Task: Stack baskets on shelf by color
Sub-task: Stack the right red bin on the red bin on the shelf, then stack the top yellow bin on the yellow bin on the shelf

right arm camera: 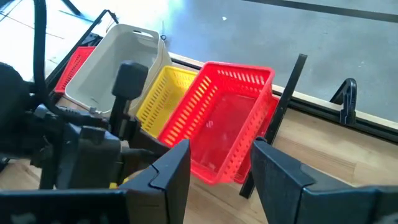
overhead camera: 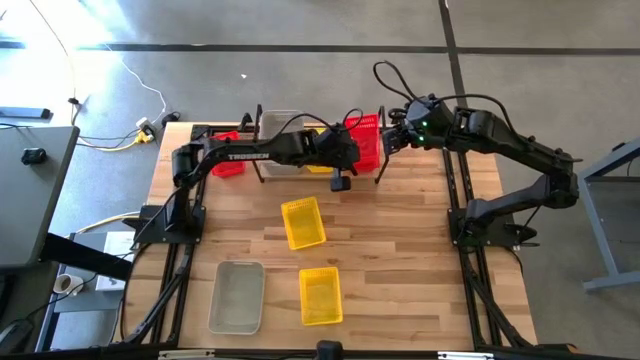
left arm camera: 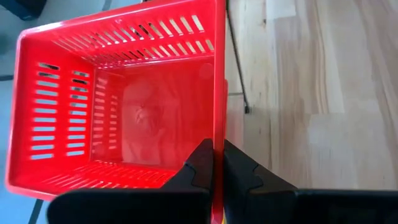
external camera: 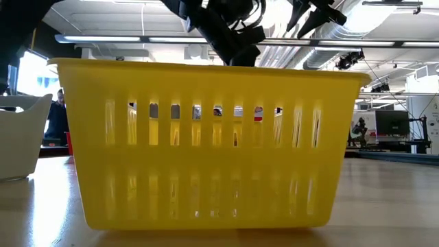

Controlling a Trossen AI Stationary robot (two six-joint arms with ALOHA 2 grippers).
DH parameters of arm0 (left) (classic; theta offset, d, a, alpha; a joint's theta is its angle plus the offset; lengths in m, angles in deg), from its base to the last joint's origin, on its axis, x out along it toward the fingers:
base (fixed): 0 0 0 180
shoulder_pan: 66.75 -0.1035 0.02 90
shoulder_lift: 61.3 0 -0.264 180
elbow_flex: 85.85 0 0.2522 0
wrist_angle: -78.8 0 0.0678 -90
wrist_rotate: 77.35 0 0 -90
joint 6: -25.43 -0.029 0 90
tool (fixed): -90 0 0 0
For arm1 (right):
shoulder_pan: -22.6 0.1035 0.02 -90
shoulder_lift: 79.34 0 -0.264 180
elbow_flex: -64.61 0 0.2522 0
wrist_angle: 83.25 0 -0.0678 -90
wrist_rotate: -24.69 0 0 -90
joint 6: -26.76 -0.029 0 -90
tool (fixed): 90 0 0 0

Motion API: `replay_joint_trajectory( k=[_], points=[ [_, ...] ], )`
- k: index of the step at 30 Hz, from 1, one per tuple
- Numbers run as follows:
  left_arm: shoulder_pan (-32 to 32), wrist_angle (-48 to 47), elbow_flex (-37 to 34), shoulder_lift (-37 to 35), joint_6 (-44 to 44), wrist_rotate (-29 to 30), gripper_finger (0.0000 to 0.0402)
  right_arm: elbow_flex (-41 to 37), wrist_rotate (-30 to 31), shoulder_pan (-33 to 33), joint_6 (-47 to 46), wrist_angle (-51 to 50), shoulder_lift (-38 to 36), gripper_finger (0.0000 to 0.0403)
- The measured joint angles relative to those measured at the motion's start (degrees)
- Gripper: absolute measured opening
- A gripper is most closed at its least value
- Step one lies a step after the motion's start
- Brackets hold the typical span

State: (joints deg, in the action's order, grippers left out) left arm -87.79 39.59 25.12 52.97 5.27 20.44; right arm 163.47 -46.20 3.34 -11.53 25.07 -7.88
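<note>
At the far edge of the table, on the shelf [right arm camera: 283, 112], a red basket [right arm camera: 227, 121] sat tilted at the right-hand end, beside a yellow basket [right arm camera: 163, 99] and a grey-white basket [right arm camera: 118, 59]. Another red basket [overhead camera: 228, 165] lay by the shelf's left end.

Left gripper [left arm camera: 216, 163] was clamped on the tilted red basket's rim wall, jaws closed with the plastic pinched between them. Right gripper [right arm camera: 221, 162] hung just beside it on the other side, jaws partly open, holding nothing.

Still loose on the table [overhead camera: 400, 260]: two yellow baskets, one mid-table [overhead camera: 303, 222], one nearer the front [overhead camera: 320, 295], and a grey-white one [overhead camera: 237, 296] at front left. The low view was blocked by the front yellow basket.

Risks: the grip was a thin edge pinch, so the basket could pivot or slip out if swung. Probably a second red one sat under it, hard to confirm; if so, tapered walls might wedge askew. Both arms were close together, so any lateral move risked contact, or snagging the shelf's end loop.
</note>
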Motion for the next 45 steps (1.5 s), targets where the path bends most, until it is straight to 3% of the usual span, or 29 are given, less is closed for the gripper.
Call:
replay_joint_trajectory(
  k=[26, 45],
  points=[
    [-1.07, 0.38, 0.02, 4.36, -2.53, 0.12, 0.0001, 0.0, -0.19, 0.07, -0.41, -0.06, 0.02, 0.0151],
    [-0.92, 1.61, 0.02, 4.0, -3.86, 1.86, 0.0085, 0.0, -0.2, 0.07, -0.28, -0.06, 0.02, 0.0151]
  ],
)
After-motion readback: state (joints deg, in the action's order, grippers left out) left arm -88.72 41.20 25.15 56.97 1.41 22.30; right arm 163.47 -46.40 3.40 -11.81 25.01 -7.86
